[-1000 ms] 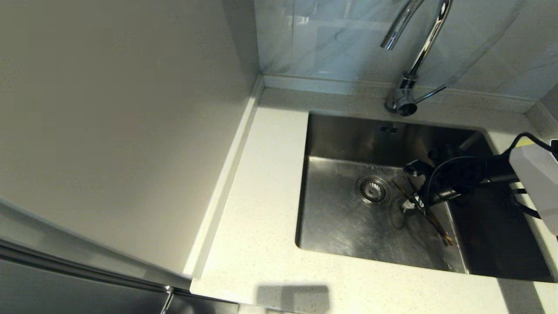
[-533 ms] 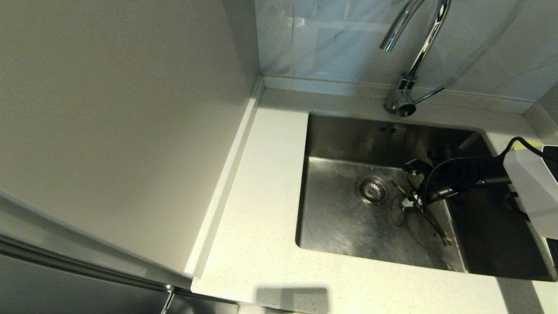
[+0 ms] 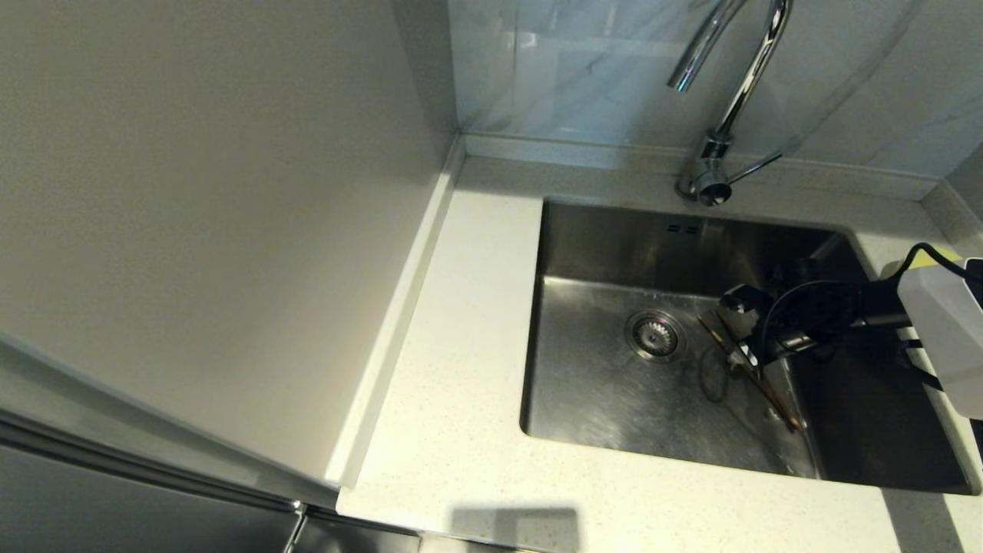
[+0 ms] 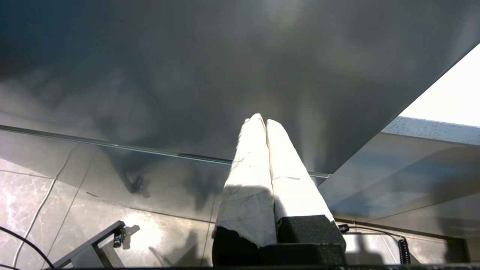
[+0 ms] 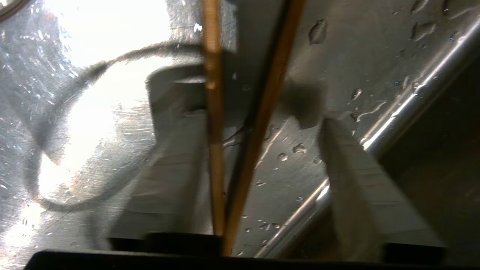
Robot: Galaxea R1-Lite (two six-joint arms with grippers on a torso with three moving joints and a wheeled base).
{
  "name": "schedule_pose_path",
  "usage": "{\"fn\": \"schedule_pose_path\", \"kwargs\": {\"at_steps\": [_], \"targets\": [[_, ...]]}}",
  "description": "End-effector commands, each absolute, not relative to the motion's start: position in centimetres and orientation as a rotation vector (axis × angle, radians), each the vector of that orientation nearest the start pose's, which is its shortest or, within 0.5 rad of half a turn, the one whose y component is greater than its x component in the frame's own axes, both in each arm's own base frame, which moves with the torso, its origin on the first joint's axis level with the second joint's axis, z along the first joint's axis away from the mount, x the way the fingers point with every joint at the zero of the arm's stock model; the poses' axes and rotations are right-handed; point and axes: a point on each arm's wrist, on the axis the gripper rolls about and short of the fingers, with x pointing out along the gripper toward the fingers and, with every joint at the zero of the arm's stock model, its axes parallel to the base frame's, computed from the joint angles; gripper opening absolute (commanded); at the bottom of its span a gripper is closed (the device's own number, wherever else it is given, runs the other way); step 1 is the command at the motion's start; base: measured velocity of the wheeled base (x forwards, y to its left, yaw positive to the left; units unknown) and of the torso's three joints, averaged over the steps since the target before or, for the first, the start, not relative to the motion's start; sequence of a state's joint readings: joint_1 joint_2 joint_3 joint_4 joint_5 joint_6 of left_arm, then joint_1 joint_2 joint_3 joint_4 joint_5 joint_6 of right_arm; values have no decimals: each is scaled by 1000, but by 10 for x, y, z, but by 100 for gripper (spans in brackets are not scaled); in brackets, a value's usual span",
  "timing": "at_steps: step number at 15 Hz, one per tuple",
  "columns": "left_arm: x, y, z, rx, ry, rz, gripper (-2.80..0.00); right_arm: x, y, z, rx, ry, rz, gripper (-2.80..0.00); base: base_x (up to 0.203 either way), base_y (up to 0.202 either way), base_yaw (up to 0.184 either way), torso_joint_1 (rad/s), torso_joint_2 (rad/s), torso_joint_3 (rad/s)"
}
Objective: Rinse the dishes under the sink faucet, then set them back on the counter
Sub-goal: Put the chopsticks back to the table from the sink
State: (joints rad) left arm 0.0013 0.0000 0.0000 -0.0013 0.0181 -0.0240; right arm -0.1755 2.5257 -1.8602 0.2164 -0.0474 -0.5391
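The brown chopsticks (image 3: 772, 395) lie side by side on the wet floor of the steel sink (image 3: 599, 384), right of the round drain (image 3: 655, 335). My right gripper (image 3: 739, 332) reaches down into the basin over their far end. In the right wrist view the right gripper (image 5: 253, 101) is open, and the chopsticks (image 5: 213, 112) run between its two fingers, closer to one finger. Whether a finger touches them I cannot tell. My left gripper (image 4: 261, 120) is shut and empty, parked low in front of a dark cabinet. Both bowls are out of view.
The chrome faucet (image 3: 737, 92) arches over the sink's back edge, its thin lever (image 3: 756, 165) sticking out to the right. The speckled counter (image 3: 476, 322) borders the basin on the left and front. A tall pale panel (image 3: 215, 215) walls off the left side.
My right gripper has shifted slightly to the right. The chopsticks stay on the sink floor.
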Motion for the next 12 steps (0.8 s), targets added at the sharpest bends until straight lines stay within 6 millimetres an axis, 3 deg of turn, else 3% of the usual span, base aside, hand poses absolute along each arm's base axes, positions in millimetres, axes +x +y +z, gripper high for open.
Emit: {"fn": "schedule_pose_path", "kwargs": {"at_steps": [1, 8, 12], "targets": [[-23, 0, 76, -25, -5, 20, -280, 486, -88, 44, -445, 919, 39, -280, 0, 0, 0, 0, 0, 0], [-23, 0, 76, -25, -5, 20, -280, 486, -88, 51, -447, 900, 33, -280, 0, 0, 0, 0, 0, 0], [-23, 0, 76, -25, -5, 20, -280, 487, -88, 70, -453, 853, 18, -280, 0, 0, 0, 0, 0, 0]]}}
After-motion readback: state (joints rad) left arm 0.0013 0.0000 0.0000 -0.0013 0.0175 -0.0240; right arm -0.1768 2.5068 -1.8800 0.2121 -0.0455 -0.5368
